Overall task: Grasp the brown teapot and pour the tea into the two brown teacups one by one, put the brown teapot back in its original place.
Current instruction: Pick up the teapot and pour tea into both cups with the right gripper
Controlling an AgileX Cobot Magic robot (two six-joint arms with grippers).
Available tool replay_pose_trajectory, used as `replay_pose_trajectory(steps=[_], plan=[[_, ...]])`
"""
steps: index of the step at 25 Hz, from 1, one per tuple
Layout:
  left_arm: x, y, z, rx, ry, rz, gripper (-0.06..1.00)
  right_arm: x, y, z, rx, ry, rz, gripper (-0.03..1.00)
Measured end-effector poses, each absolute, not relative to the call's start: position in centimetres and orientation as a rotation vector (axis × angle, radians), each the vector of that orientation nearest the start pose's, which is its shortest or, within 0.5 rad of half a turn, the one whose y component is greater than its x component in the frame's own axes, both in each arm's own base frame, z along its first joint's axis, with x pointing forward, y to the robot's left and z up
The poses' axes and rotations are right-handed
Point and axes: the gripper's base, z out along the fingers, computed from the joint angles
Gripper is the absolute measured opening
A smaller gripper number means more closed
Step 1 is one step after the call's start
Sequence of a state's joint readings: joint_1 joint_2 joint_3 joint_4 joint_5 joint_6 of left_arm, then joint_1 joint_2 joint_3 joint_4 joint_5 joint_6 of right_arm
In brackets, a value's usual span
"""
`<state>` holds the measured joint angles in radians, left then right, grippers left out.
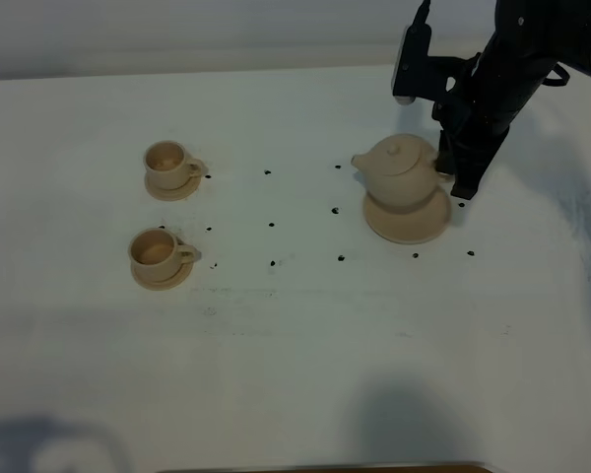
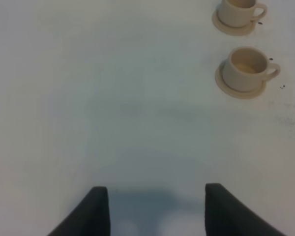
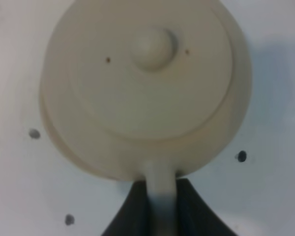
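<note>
Since the left hand (image 2: 156, 191) is held low over bare table at the near side, its dark fingers (image 2: 97, 211) spread apart with nothing between them, no part in the pouring is expected of it. Farther in, at the left of the high view, the nearer teacup (image 1: 158, 251) and, above it in the frame, the farther teacup (image 1: 167, 160) are each set on a small saucer (image 1: 163, 281). No tea is in them.

Right of centre the teapot (image 1: 400, 173) is seen over its wide saucer (image 1: 410, 227), with the spout (image 1: 361, 160) pointed left toward the cups. Whether it rests there or hangs just clear cannot be judged. Its loop handle (image 3: 159, 172) is clenched in the right hand (image 3: 162, 186), which comes in from the upper right.

The grip is narrow and taken at one end. The pot is therefore best raised straight, kept level and carried left slowly. It should be tipped only once the spout is over a cup's mouth. The knobbed lid (image 3: 152, 46) is not held down and could slip if the tilt is steep.

The table (image 1: 295, 374) is white, matt and marked with a grid of small black dots (image 1: 272, 224). Beyond its far edge only a pale grey wall (image 1: 177, 30) is shown.
</note>
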<state>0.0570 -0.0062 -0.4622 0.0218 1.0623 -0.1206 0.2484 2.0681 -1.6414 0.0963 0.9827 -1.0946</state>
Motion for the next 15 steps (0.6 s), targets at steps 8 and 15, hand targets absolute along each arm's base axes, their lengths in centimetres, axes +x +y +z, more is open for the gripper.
replay_pose_trajectory(steps=[8, 15], plan=[[-0.2, 0.2, 26.7, -0.185, 2.069, -0.013, 0.50, 41.8, 13.2, 21.6, -1.724, 2.242, -0.005, 0.08], [-0.2, 0.2, 26.7, -0.185, 2.069, -0.013, 0.50, 41.5, 16.6, 23.4, -1.728, 2.148, -0.006, 0.08]])
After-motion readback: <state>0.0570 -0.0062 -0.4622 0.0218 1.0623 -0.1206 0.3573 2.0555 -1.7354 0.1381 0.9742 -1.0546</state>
